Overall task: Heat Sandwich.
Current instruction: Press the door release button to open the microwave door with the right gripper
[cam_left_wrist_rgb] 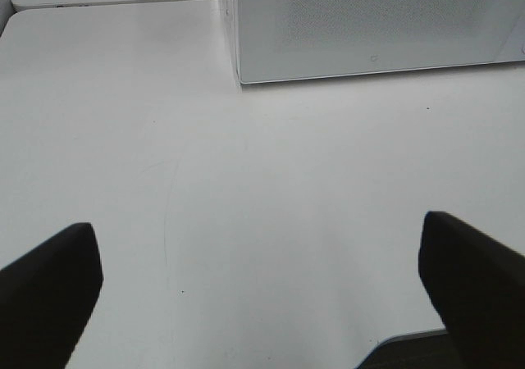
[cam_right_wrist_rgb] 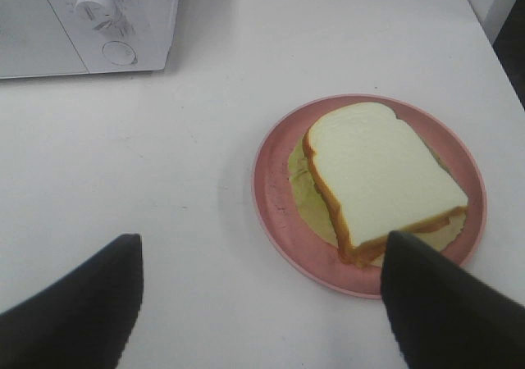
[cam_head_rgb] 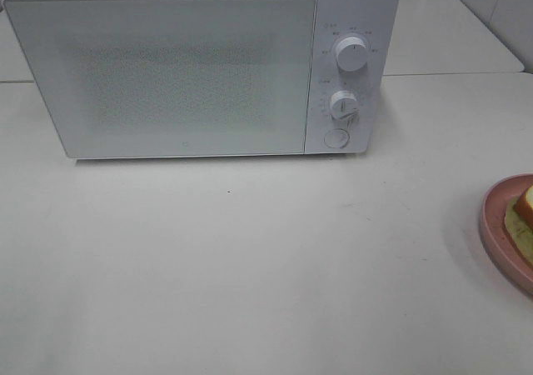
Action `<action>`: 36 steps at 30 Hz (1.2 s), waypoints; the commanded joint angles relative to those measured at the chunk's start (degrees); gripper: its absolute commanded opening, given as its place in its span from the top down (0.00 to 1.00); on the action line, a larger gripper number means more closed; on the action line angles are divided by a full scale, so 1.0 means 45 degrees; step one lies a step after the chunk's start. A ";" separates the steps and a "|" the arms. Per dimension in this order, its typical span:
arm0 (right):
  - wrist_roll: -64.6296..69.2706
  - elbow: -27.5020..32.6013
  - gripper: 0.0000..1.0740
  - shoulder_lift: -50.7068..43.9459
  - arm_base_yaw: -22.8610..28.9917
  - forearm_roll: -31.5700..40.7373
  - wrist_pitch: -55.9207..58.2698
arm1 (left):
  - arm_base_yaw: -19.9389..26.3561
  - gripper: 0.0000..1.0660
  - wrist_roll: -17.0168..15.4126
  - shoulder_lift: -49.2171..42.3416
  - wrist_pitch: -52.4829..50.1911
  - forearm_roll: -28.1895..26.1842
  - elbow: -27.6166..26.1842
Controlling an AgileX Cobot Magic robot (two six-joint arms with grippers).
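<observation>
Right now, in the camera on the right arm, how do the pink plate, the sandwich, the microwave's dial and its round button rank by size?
1. pink plate
2. sandwich
3. dial and round button: these look about alike, and both sit farther from the camera, so I leave them unranked.

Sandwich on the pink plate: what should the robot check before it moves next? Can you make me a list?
1. Sandwich lies on the plate, nothing touching it: ok.
2. Right end effector open, empty and facing the sandwich: ok.
3. Left end effector open and empty: ok.
4. Microwave door open for the sandwich: not ok, it is shut.
5. Room inside the microwave: cannot tell, the door hides it.
6. Dials set right: cannot tell, the marks are too small to read.
</observation>
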 commanded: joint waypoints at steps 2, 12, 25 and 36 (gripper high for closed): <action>-0.0229 -0.0076 0.29 0.1006 -0.0076 -0.0064 -0.0828 | -0.0025 0.03 -0.0025 -0.0306 -0.0204 -0.0064 0.0025; -0.0229 -0.0076 0.29 0.2916 -0.0076 -0.0064 -0.2648 | -0.0025 0.03 -0.0025 -0.0306 -0.0204 -0.0064 0.0025; -0.0229 -0.0076 0.29 0.5666 -0.0076 -0.0064 -0.4813 | -0.0025 0.03 -0.0025 -0.0306 -0.0204 -0.0064 0.0025; -0.0216 -0.0076 0.29 0.8136 -0.0076 -0.0025 -0.7219 | -0.0025 0.03 -0.0025 -0.0306 -0.0204 -0.0064 0.0025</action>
